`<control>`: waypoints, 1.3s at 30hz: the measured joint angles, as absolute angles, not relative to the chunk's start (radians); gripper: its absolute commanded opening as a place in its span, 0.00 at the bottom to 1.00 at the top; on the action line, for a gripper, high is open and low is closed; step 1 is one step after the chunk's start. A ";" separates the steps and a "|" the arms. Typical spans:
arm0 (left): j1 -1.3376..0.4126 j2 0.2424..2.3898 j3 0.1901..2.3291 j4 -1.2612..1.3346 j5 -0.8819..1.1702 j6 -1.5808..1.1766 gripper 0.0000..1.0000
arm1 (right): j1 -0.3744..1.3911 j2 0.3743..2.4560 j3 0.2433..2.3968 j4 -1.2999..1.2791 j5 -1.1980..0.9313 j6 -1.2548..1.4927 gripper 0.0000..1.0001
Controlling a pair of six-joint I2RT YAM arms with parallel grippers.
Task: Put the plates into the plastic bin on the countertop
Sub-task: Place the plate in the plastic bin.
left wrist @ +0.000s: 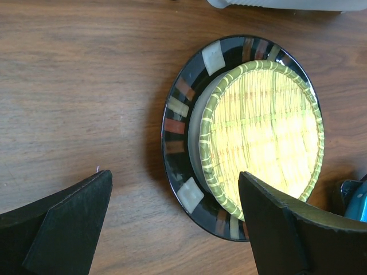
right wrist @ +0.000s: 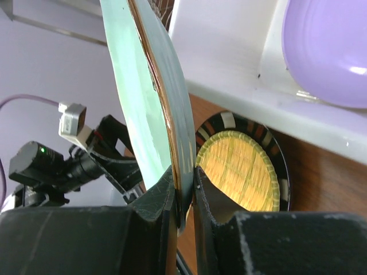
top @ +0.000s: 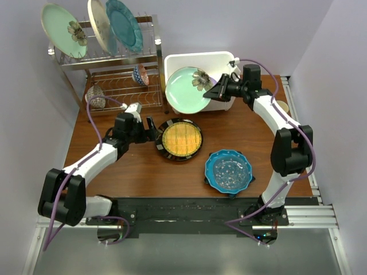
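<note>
My right gripper point(top: 217, 91) is shut on the rim of a mint plate with a flower point(top: 186, 90) and holds it tilted over the front left corner of the white plastic bin point(top: 198, 59). The right wrist view shows the jaws point(right wrist: 183, 184) clamped on that rim point(right wrist: 150, 103) and a lilac plate point(right wrist: 328, 51) lying in the bin. My left gripper point(top: 150, 130) is open at the left edge of the dark-rimmed plate with a yellow woven centre point(top: 180, 139); its fingers point(left wrist: 63, 229) hover above that plate's rim point(left wrist: 184, 114). A blue scalloped plate point(top: 229, 171) lies on a dark-blue star-shaped one point(top: 207, 181).
A chrome wire rack point(top: 114, 64) at the back left holds another mint flower plate point(top: 62, 31), a cream plate point(top: 98, 26) and a teal plate point(top: 123, 24), with small patterned bowls point(top: 140, 74) on its lower shelf. The countertop point(top: 120, 172) ends at walls left and right.
</note>
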State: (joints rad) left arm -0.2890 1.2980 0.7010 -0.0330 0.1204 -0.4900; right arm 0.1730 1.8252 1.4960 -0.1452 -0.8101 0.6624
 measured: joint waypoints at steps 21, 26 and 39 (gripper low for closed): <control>-0.289 1.300 0.624 0.011 0.162 -0.496 0.95 | 0.135 2.061 1.699 -0.057 -0.797 0.847 0.00; -0.289 1.311 0.624 0.022 0.177 -0.496 0.95 | 0.126 2.099 1.737 -0.038 -0.792 0.882 0.00; -0.289 1.342 0.624 0.045 0.201 -0.496 0.95 | 0.109 2.218 1.841 -0.017 -0.720 0.969 0.00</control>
